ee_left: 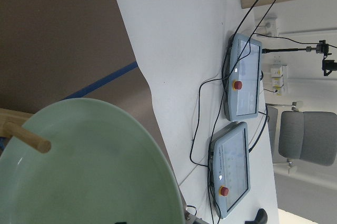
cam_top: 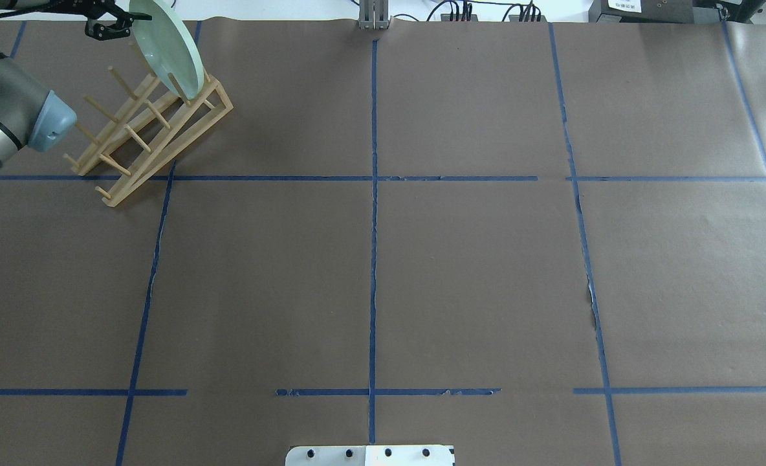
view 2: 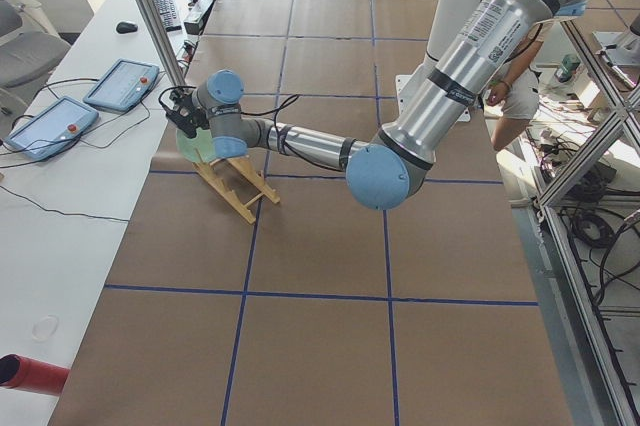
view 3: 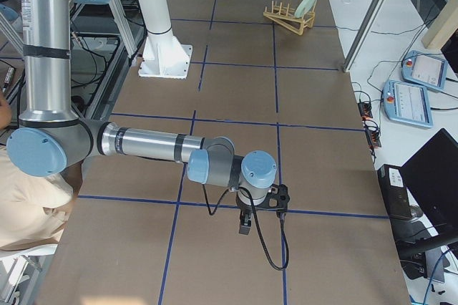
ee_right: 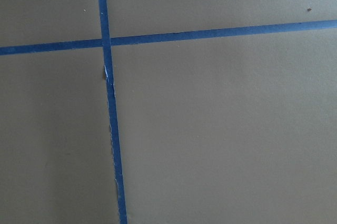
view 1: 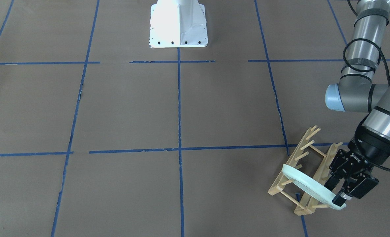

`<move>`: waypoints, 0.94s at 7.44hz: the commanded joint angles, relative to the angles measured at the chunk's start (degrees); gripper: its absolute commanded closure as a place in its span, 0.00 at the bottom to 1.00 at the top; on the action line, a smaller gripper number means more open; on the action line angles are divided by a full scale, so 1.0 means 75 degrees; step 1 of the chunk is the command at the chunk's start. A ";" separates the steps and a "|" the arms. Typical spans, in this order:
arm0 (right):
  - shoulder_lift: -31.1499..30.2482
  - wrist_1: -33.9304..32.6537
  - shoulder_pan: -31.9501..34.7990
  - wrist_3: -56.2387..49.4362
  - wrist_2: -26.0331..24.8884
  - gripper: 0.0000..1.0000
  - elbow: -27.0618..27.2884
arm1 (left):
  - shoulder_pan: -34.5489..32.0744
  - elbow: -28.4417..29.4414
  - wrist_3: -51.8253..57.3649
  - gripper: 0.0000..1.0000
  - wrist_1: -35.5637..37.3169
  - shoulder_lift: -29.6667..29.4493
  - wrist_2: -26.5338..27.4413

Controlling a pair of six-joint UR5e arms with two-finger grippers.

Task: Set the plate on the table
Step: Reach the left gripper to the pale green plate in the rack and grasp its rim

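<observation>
The pale mint-green plate (view 1: 302,184) stands on edge between the pegs of a wooden rack (view 1: 301,154) at the far left corner of the brown-paper table (view 1: 214,108). In the overhead view the plate (cam_top: 166,48) leans in the rack (cam_top: 156,139). My left gripper (view 1: 335,197) is closing on the plate's upper rim, one finger on each side. The left wrist view shows the plate (ee_left: 89,171) up close with a peg in front of it. My right gripper (view 3: 245,223) hangs low over bare table far from the rack. It is open.
The white robot base (view 1: 178,23) stands at the table's near-robot edge. A white side bench with two teach pendants (ee_left: 242,77) and cables runs just past the rack. A red cylinder (view 2: 30,374) lies on that bench.
</observation>
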 commanded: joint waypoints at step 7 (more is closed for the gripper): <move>0.0000 0.0000 0.0000 0.0000 0.0000 0.00 0.0009 | -0.0891 -0.2404 0.0222 1.00 0.1910 -0.0051 -0.2264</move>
